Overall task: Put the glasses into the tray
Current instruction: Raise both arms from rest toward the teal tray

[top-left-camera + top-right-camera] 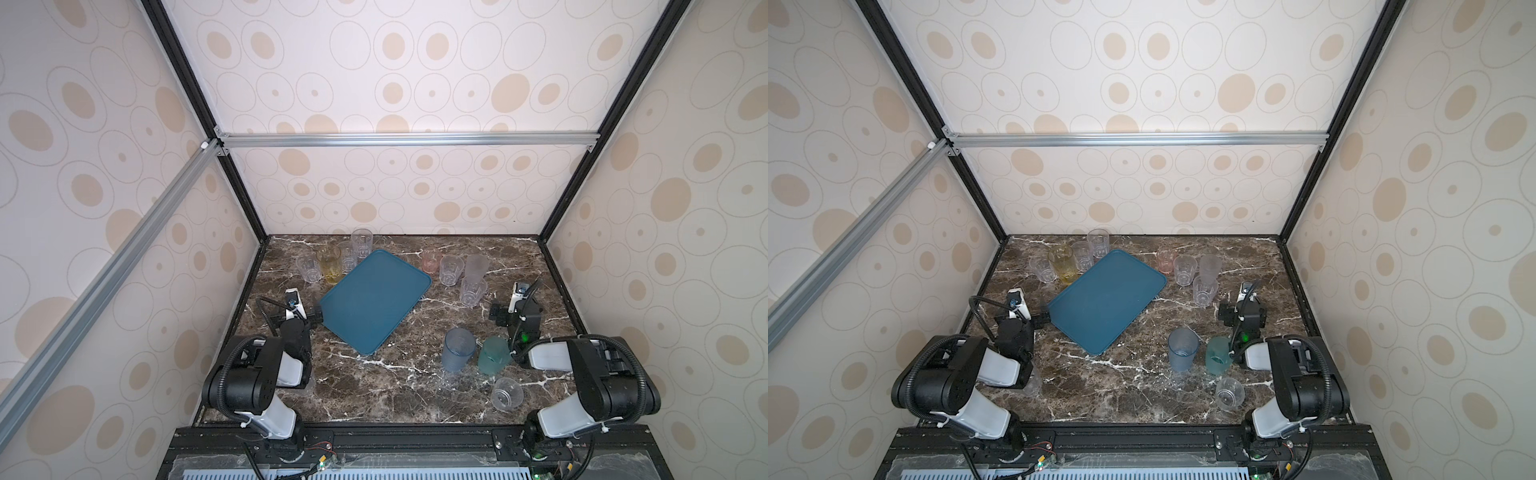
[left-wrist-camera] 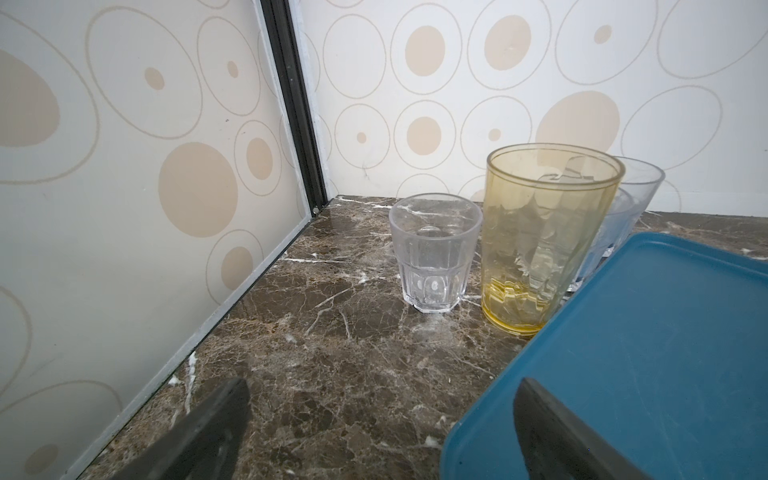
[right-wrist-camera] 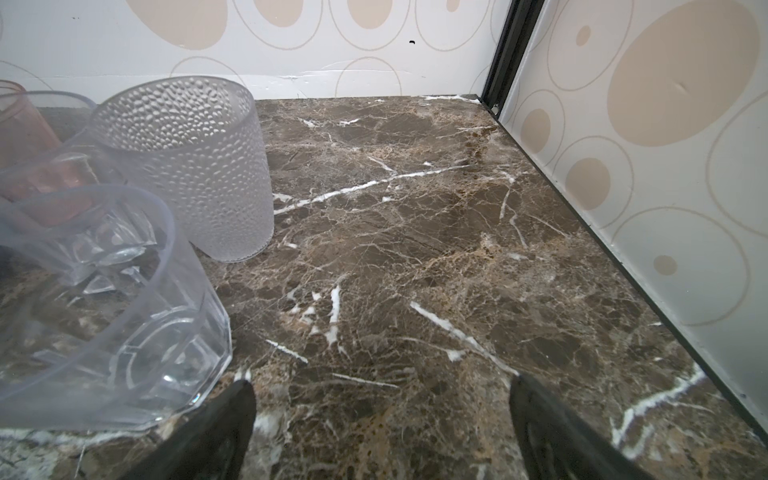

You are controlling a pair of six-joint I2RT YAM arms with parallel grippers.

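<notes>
Left wrist view had the left pincer [image 2: 382, 399] wide open by the tray [image 2: 665, 353]; right pincer [image 3: 382, 386] gaped empty too.

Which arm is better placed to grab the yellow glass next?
Left: the left fingers, open, face the yellow glass ahead, beside the tray. The right fingers, also open, sit across the tray by a clear glass.
</notes>
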